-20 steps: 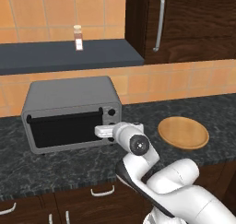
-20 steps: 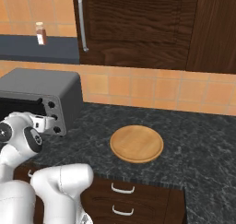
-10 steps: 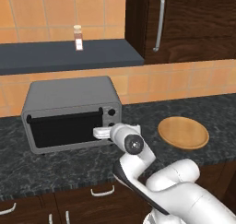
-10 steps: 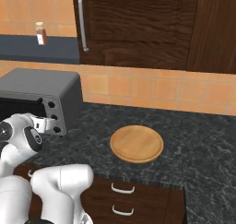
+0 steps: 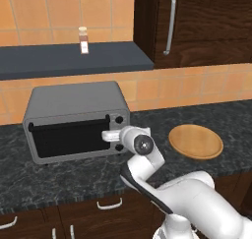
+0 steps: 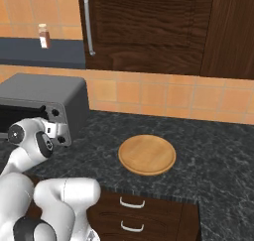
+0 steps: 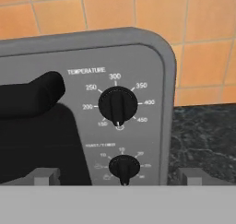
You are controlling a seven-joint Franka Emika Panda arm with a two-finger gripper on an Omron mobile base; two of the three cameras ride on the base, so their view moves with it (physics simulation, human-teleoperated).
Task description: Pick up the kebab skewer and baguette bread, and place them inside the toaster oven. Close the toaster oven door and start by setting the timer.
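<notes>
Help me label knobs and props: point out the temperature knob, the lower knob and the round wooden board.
temperature knob (image 7: 118,106), hand view, on its dark centre.
lower knob (image 7: 123,167), hand view, on its cap.
round wooden board (image 6: 147,154), right base view, mid-surface.

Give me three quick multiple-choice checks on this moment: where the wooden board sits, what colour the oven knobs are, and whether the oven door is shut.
1. Where does the round wooden board lie?
A. On the dark counter, to the right of the toaster oven
B. On top of the toaster oven
C. On the upper shelf

2. What colour are the knobs on the oven's panel?
A. Red
B. White
C. Black

3. How does the toaster oven door stand?
A. Dropped fully open
B. Shut against the oven's front
C. Taken off and lying on the counter

Answers:
1. A, both base views show it flat on the counter, apart from the toaster oven.
2. C, the hand view shows black dials on the grey panel.
3. B, the left base view shows the pane upright and flush with the front.
</notes>
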